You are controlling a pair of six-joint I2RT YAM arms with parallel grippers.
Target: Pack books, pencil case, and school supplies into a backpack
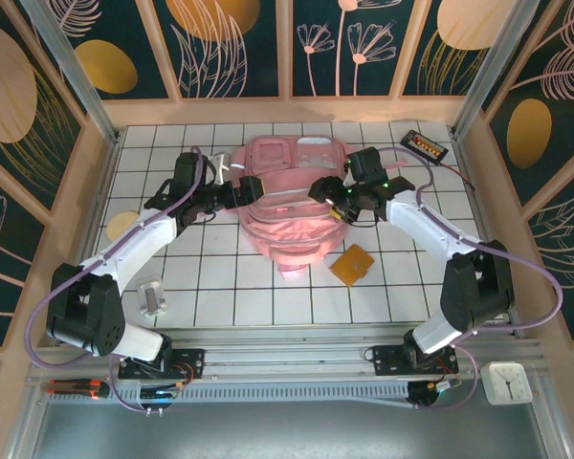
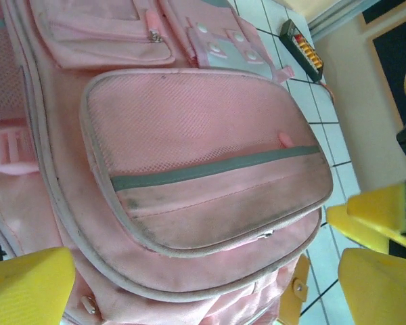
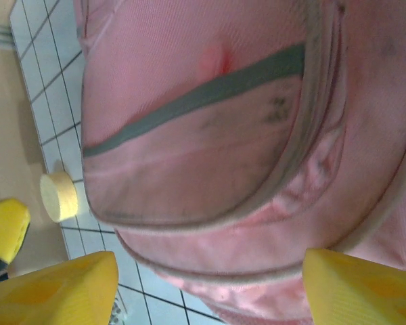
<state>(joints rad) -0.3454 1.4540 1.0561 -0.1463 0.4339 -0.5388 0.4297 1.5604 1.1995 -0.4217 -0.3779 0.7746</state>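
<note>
**Two arms at a pink backpack on a tiled table [image 1: 268, 296].** The left gripper [image 1: 241, 191] stands at the left flank of the backpack [image 1: 292, 215], with its jaws released and spread wide. In the left wrist view, the left fingers [image 2: 27, 288] sit in the lower corners. The front pocket [image 2: 203, 149], crossed by a grey stripe, lies between and beyond them, and nothing is clasped.

The right gripper [image 1: 327, 194] stands at the opposite flank, facing the left one across the bag. Its jaws are likewise parted and empty. In the right wrist view, the right fingers [image 3: 54, 291] straddle the same striped pocket from above.

The orange square pad [image 1: 352, 265] lies flat on the tiles behind the right gripper, toward that arm's base. It is near the backpack's near edge and apart from both grippers. A pale yellow disc [image 1: 122, 226] lies outboard of the left gripper, beside its forearm. A black gadget [image 1: 427, 145] lies beyond the right gripper, at the far corner.
</note>
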